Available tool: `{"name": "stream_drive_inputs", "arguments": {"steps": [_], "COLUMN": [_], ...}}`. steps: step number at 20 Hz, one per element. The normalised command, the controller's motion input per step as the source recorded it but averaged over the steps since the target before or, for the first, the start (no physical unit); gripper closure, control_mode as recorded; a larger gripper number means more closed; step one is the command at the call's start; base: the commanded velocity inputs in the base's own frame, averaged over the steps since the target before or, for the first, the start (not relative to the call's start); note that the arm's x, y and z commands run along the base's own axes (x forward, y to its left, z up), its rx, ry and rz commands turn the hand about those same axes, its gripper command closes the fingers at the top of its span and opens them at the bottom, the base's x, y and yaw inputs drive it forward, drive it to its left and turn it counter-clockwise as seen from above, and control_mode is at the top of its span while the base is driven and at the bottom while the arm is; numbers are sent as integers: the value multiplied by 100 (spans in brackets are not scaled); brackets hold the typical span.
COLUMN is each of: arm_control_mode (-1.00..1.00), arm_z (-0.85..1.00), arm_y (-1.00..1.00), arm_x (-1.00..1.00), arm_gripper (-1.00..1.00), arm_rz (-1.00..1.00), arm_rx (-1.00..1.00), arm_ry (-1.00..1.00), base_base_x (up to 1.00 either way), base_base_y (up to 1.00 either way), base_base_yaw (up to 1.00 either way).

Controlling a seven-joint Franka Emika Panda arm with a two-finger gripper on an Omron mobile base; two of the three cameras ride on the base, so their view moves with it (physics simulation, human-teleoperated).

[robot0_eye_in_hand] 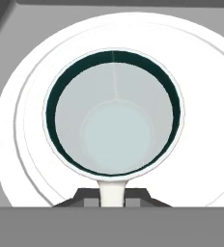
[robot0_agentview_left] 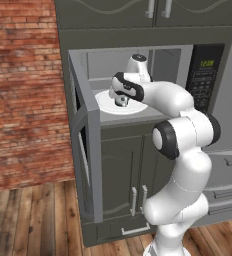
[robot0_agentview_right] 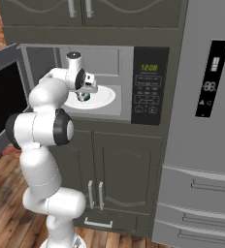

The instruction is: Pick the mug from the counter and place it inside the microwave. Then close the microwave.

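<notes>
Inside the open microwave (robot0_agentview_left: 138, 65), above the white plate (robot0_eye_in_hand: 17, 144), the gripper (robot0_agentview_left: 121, 100) grips the mug (robot0_eye_in_hand: 114, 113) by its handle.

Brick wall (robot0_agentview_left: 23, 90) left; fridge (robot0_agentview_right: 201, 121) right; wood floor (robot0_agentview_left: 33, 220).

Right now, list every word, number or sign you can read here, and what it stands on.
"12:00", in green digits: on the display of the large grey built-in microwave's black keypad panel.
Keypad buttons below it: too small and blurred to read.
Pale digits, perhaps "88", and small icons: on the tall grey fridge's black strip panel, too blurred to be sure.
</notes>
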Motion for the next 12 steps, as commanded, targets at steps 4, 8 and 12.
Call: {"name": "stream_drive_inputs", "arguments": {"steps": [4,8,12], "arm_control_mode": [-100,-100,-100], "arm_z": [0,0,0], "arm_y": [0,0,0], "arm_x": [0,0,-5], "arm_gripper": [-100,-100,-100], "arm_rz": [0,0,0], "arm_rx": [0,0,0], "arm_ry": [0,0,0], "base_base_x": [0,0,0], "base_base_y": [0,0,0], "base_base_yaw": [0,0,0]}}
